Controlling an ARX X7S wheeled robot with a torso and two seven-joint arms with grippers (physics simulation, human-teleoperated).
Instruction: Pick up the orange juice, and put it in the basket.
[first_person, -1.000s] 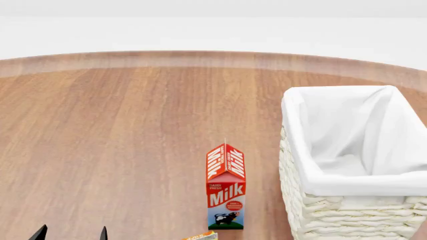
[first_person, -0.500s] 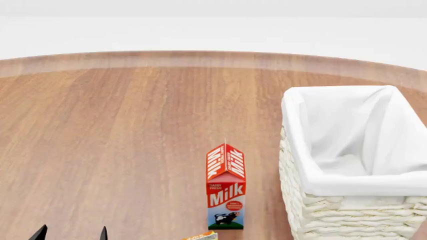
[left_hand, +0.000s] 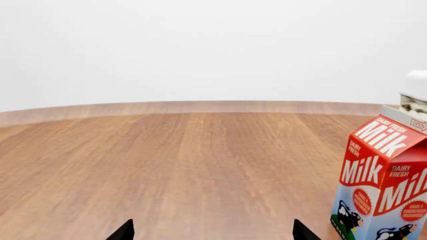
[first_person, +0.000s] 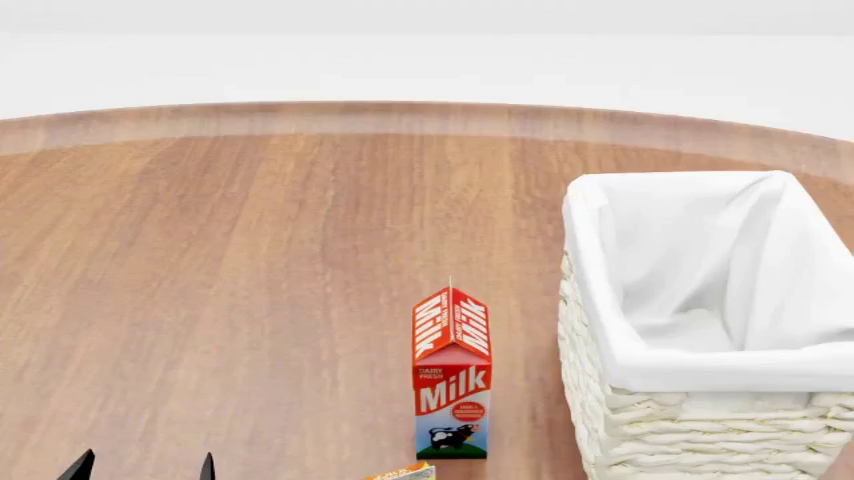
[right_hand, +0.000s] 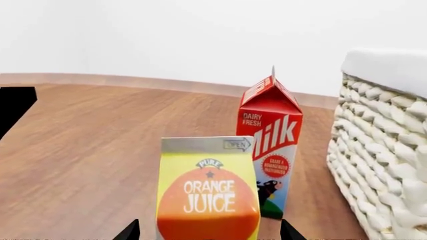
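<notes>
Bright, even, flat light fills all three views; no single source can be told. The tabletop (first_person: 240, 300) shows a soft sheen without glare, and shadows are barely visible. Edges are crisp throughout, though the basket (right_hand: 387, 150) weave looks slightly soft up close.

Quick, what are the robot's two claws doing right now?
Left gripper: open, holding nothing.
Right gripper: open, the tall yellow-and-orange juice carton sits between its tips, not gripped.

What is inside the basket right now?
Head view shows only the white cloth liner inside the basket; no carton in it. The near wall hides the part of the floor closest to the robot.
</notes>
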